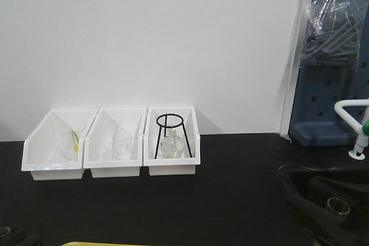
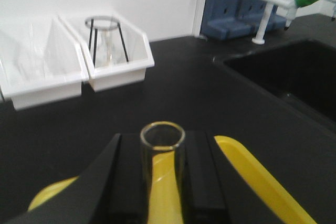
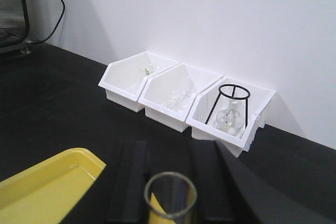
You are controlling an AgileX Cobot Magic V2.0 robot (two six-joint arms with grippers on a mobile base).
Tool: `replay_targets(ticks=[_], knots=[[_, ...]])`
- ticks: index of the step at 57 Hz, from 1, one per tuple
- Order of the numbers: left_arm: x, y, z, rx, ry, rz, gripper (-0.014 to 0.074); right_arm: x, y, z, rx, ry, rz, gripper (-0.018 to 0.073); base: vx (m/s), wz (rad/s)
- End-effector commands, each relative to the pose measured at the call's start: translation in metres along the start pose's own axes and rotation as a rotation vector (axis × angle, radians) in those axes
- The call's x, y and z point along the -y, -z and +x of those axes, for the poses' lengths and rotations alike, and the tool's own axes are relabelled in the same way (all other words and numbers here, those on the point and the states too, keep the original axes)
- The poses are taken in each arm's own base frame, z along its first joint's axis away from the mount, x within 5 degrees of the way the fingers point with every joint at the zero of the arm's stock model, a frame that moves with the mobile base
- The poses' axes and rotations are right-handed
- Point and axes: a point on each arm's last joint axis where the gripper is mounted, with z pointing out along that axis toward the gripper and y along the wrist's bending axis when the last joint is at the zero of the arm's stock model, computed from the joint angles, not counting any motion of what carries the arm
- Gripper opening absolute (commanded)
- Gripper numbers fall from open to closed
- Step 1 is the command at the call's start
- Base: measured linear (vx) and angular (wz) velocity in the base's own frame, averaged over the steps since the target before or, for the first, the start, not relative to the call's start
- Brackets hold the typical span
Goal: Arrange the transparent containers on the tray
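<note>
**Both hands loaded; tubes over the tray**

1. Left hand [image 2: 163, 145]: the fingers are closed to tube width around the left-hand tube [image 2: 163, 174]. The tube stands between them with its open mouth pointing up, at the fingertips. Gripping the wall and not the rim leaves the mouth free and keeps the thin glass from rolling.

2. Right hand [image 3: 168, 148]: it holds the right-hand tube [image 3: 169, 205] in the same way, between near-closed fingers with the mouth up. The pad contact is below the frame edge in both wrist views, so treat the grip as probably firm, not confirmed.

3. Tray position: the yellow tray [image 2: 257, 177] lies directly beneath the left hand and extends to its right. From the right hand, the tray [image 3: 47, 182] lies below and to its left, and a patch of yellow shows through the glass. The right hand is therefore likely at the tray's edge, while the left hand is already over it.

4. Surroundings: the white bins [image 3: 173, 95] stand ahead of both hands on the black counter [image 2: 178, 93]. They hold other glassware and a black tripod stand [image 3: 231, 103]. The sink [image 2: 294, 77] opens ahead and to the right of the left hand.

5. Next move, as a judgement: lower each tube until its base rests on the tray floor before you part the fingers, because a round tube released high will roll.
</note>
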Motion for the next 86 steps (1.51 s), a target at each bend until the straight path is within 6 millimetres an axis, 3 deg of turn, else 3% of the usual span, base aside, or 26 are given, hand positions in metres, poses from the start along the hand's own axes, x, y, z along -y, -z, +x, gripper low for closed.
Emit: replay_targets(ticks=[1, 12, 19, 29, 49, 58, 86], knots=[[-0.004, -0.017, -0.017, -0.016, -0.010, -0.021, 0.0000, 0.001, 0.003, -0.019, 0.124, 0.016, 0.004, -0.0011, 0.00, 0.00], [-0.016, -0.078, -0.021, -0.191, 0.016, 0.004, 0.0000, 0.001, 0.003, -0.018, 0.117, 0.016, 0.004, -0.0011, 0.00, 0.00], [-0.024, -0.110, -0.002, -0.325, 0.147, 0.021, 0.0000, 0.001, 0.003, -0.018, 0.117, 0.016, 0.004, -0.0011, 0.00, 0.00], [-0.032, -0.132, 0.029, -0.468, 0.205, 0.030, 0.0000, 0.001, 0.003, -0.018, 0.116, 0.016, 0.004, -0.0011, 0.00, 0.00], [-0.036, -0.138, 0.042, -0.538, 0.256, 0.075, 0.0000, 0.001, 0.003, -0.018, 0.114, 0.017, 0.004, -0.0011, 0.00, 0.00], [-0.047, -0.139, 0.047, -0.558, 0.287, 0.062, 0.0000, 0.001, 0.003, -0.018, 0.113, 0.017, 0.004, -0.0011, 0.00, 0.00], [-0.072, -0.134, 0.043, -0.515, 0.179, -0.010, 0.0000, 0.000, -0.011, -0.011, 0.058, 0.017, 0.000, -0.0011, 0.00, 0.00]])
